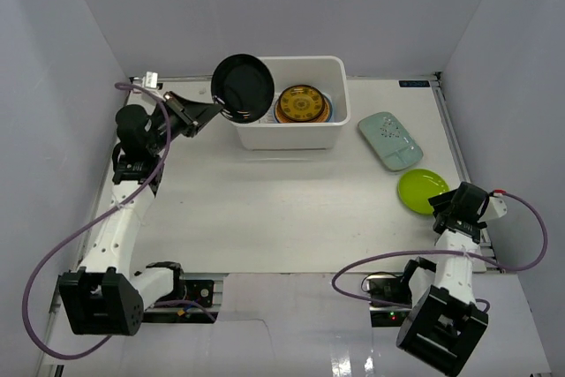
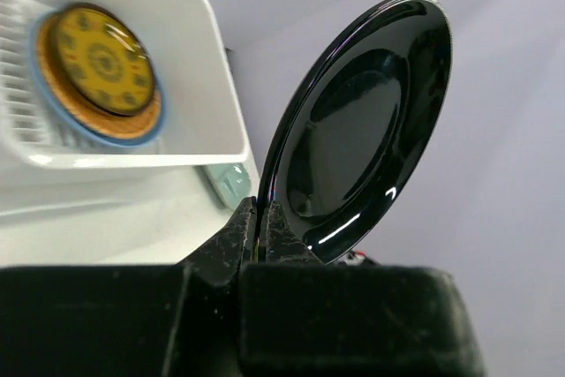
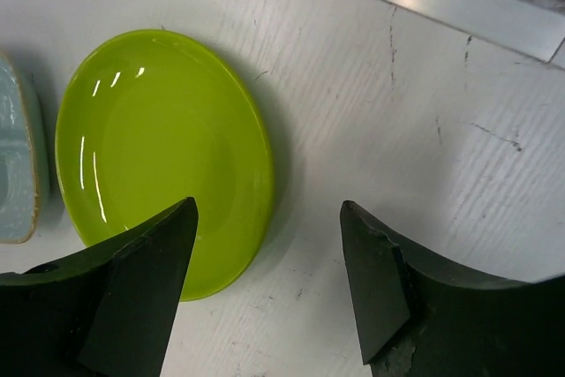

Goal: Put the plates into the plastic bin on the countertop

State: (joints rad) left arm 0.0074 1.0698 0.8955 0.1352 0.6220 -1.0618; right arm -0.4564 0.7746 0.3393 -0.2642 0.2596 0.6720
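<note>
Black fingers of the left gripper (image 2: 262,218) fill the bottom of the left wrist view. Its jaws are pinched shut on the rim of the black plate (image 2: 362,130). Only a thin edge of the plate sits between the pads, and the rest stands out past the fingertips, tipped up on edge. That steep tilt probably comes from the rim grip, and it should let the dish slide down inside the wall instead of catching flat on it.

Just beyond those jaws is the plastic bin (image 1: 291,137), and in the top view the held plate hangs over its left end. Inside the bin, further ahead of the jaws, a gold-centred plate (image 1: 301,104) lies flat on a stack, with tan and blue rims showing beneath it. This placing looks close to the release, with lowering and opening yet to come.

Further right, the pale green oblong plate (image 1: 389,139) rests on the countertop (image 1: 265,209), outside the bin and ahead of the right arm's jaws. The lime green plate (image 3: 159,147) lies flat beside it.

Over that plate, the right gripper (image 3: 267,209) hovers with its jaws spread wide and nothing held. The plate's near edge runs under one finger, and the other finger is over bare tabletop. I cannot tell whether a finger touches the plate. The wide opening suits straddling the rim for a similar edge pinch.
</note>
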